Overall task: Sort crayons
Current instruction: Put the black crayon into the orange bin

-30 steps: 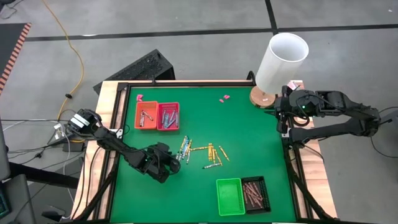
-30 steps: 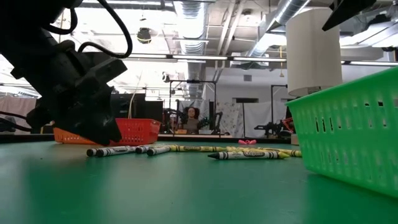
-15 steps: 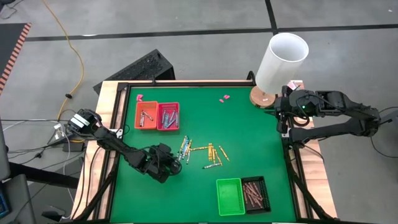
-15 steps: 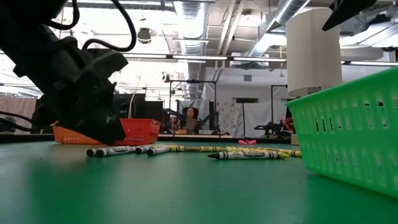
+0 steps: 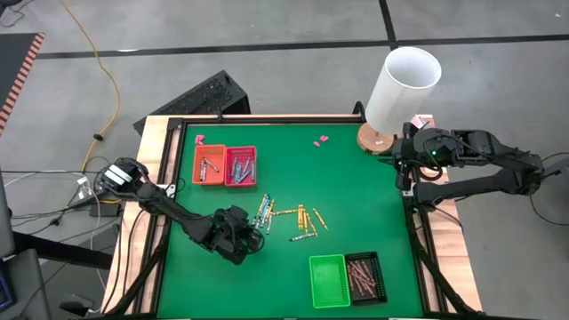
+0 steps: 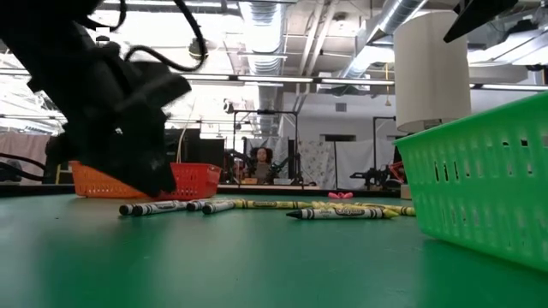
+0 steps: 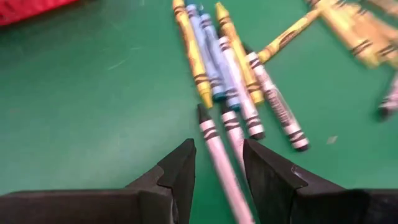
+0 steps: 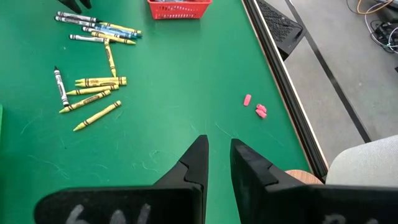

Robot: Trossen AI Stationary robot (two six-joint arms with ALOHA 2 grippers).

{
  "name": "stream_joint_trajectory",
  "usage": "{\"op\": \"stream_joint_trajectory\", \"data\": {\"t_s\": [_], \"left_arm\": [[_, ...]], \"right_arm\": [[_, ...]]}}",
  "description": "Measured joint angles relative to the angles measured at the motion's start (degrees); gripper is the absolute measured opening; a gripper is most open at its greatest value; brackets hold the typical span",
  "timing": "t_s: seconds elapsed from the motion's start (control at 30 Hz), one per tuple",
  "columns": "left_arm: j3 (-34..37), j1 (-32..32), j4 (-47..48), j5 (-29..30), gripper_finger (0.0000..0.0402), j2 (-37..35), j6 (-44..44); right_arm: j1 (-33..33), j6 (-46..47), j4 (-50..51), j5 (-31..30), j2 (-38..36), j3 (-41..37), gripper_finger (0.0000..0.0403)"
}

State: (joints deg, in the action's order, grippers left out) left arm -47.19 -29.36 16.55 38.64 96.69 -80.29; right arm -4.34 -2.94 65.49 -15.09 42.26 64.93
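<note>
Loose crayons (image 5: 286, 218), yellow, blue and grey, lie flat on the green mat in the middle of the table; in the low view they form a row (image 6: 257, 206). My left gripper (image 5: 253, 238) is low at the left end of the pile, slanting down. In the left wrist view it (image 7: 217, 149) is open, and its fingers stand on either side of a grey crayon (image 7: 214, 146) lying on the mat. I cannot tell whether they touch it. My right gripper (image 8: 217, 143) hovers high at the table's far right corner (image 5: 404, 164), open by a narrow gap with nothing in it.
Two red trays (image 5: 225, 165) holding crayons stand at the far left. A green tray (image 5: 329, 280) and a black tray (image 5: 365, 276) of brown-red crayons stand near the front edge. A white cylinder (image 5: 404, 84) rises at the far right corner. Pink scraps (image 5: 320, 140) lie on the far mat.
My left gripper has crept a little toward the table's right edge, closer in on the loose crayons, with its wrist rising slightly. The crayons have stayed where they were.
</note>
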Motion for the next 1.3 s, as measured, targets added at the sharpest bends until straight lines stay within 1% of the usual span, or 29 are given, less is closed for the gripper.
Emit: {"op": "stream_joint_trajectory", "data": {"t_s": [0.1, 0.23, 0.3, 0.67, 0.77, 0.9, 0.97, 1.13, 1.3], "left_arm": [[-3.9, 0.1, 3.0, -1.2, 0.0123, 4.9, -0.8], [-9.0, 0.1, 10.4, -0.2, 0.0123, 8.7, -1.5], [-10.1, 0.3, 13.0, 0.4, 0.0123, 8.7, -1.8], [-11.0, 0.4, 15.1, 0.5, 0.0123, 8.8, -3.9], [-12.2, 0.4, 18.3, -0.1, 0.0123, 8.8, -5.7], [-12.7, 0.1, 22.4, -0.5, 0.0123, 8.8, -11.3], [-12.7, 0.0, 21.9, -1.4, 0.0123, 8.8, -11.5], [-12.7, 0.0, 18.5, -3.6, 0.0123, 9.5, -8.8], [-12.7, 0.0, 17.1, -2.5, 0.0123, 9.4, -8.4]], "right_arm": [[0.0, -0.1, 0.0, 0.0, 0.0, 0.0, 0.0068], [0.0, -0.1, 0.0, 0.0, 0.0, 0.0, 0.0068], [0.0, -0.1, 0.0, 0.0, 0.0, 0.0, 0.0068], [0.0, -0.2, 0.1, 0.0, 0.0, 0.0, 0.0068], [0.0, -0.1, 0.2, 0.0, 0.0, 0.0, 0.0068], [0.0, -0.1, 0.2, 0.0, 0.0, 0.0, 0.0068], [0.0, -0.1, 0.2, 0.0, 0.0, 0.0, 0.0068], [0.0, -0.1, 0.1, 0.0, 0.0, 0.0, 0.0068], [0.0, -0.1, 0.1, 0.0, 0.0, 0.0, 0.0068]]}}
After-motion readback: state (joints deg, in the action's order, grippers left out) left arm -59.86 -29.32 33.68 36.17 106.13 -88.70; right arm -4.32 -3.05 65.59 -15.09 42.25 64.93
